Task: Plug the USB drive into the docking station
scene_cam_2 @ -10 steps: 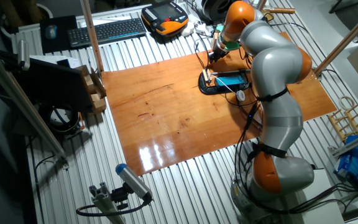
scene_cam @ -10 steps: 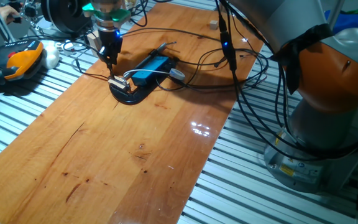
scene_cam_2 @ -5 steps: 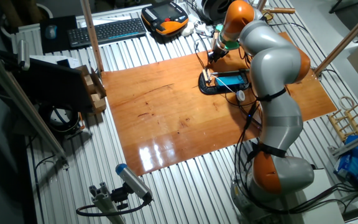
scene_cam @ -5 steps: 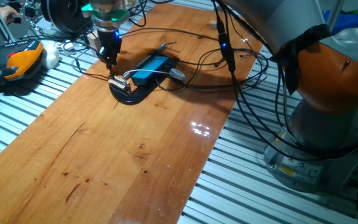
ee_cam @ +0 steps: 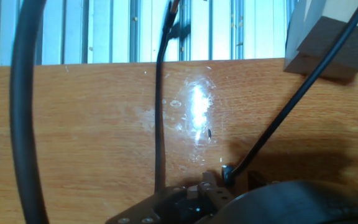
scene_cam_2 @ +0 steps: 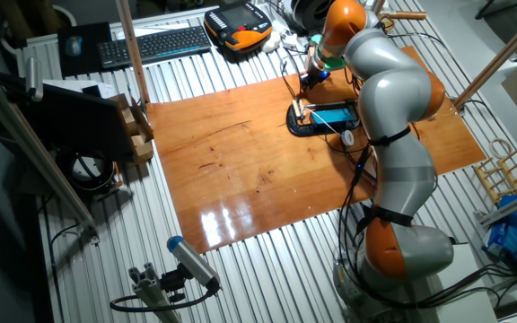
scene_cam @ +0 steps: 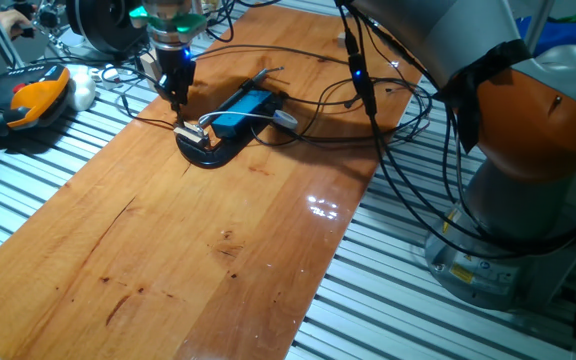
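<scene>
The docking station (scene_cam: 244, 110) is a flat bright-blue box on a black curved base, lying on the wooden board with thin cables attached. It also shows in the other fixed view as the docking station (scene_cam_2: 335, 114). A small silver plug-like piece (scene_cam: 190, 133) sits at its near-left end; I cannot tell whether this is the USB drive. My gripper (scene_cam: 177, 98) hangs just above and left of that end, fingers pointing down and close together. From the other side, the gripper (scene_cam_2: 306, 81) is small. The hand view shows wood, cables and a dark curved base (ee_cam: 284, 202).
An orange-and-black tool (scene_cam: 30, 97) lies left of the board on the slatted table. Black cables (scene_cam: 368, 110) loop across the board's far right. A wooden block (ee_cam: 328, 37) stands near the hand. A keyboard (scene_cam_2: 155, 43) sits at the far side.
The arm's upper links and hanging cables have shifted slightly left. The gripper and the docking station stay almost where they were.
</scene>
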Controlling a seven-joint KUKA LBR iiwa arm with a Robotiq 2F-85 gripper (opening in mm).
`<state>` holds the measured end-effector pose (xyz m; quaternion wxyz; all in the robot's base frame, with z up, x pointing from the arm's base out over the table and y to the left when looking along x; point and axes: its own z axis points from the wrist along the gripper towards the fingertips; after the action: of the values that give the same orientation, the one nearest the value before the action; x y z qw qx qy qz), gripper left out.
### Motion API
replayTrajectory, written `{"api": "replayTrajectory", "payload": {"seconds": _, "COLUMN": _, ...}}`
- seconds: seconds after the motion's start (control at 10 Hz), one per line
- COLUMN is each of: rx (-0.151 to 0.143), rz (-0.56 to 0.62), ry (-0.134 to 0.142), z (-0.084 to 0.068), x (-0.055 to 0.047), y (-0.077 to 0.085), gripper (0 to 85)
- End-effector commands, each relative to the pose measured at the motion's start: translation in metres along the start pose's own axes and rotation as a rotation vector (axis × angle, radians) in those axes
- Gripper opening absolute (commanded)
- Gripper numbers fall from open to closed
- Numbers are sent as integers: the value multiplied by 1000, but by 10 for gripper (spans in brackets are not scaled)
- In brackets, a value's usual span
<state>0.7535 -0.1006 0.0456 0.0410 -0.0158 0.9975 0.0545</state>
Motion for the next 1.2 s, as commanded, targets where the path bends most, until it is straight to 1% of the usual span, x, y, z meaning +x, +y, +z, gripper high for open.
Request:
{"api": "replayTrajectory", "payload": {"seconds": 0.0, "rx": 0, "rz": -2, "ry": 2, "z": 0, "x": -1, "y": 0, "gripper": 340}}
{"api": "replayTrajectory", "payload": {"seconds": 0.2, "rx": 0, "rz": -5, "ry": 8, "z": -1, "x": -1, "y": 0, "gripper": 340}}
{"api": "replayTrajectory", "payload": {"seconds": 0.5, "rx": 1, "rz": -5, "ry": 10, "z": -1, "x": -2, "y": 1, "gripper": 340}}
{"api": "replayTrajectory", "payload": {"seconds": 0.6, "rx": 1, "rz": -6, "ry": 11, "z": -2, "x": -3, "y": 2, "gripper": 170}}
{"api": "replayTrajectory", "payload": {"seconds": 1.1, "rx": 6, "rz": -5, "ry": 8, "z": -2, "x": -3, "y": 2, "gripper": 170}}
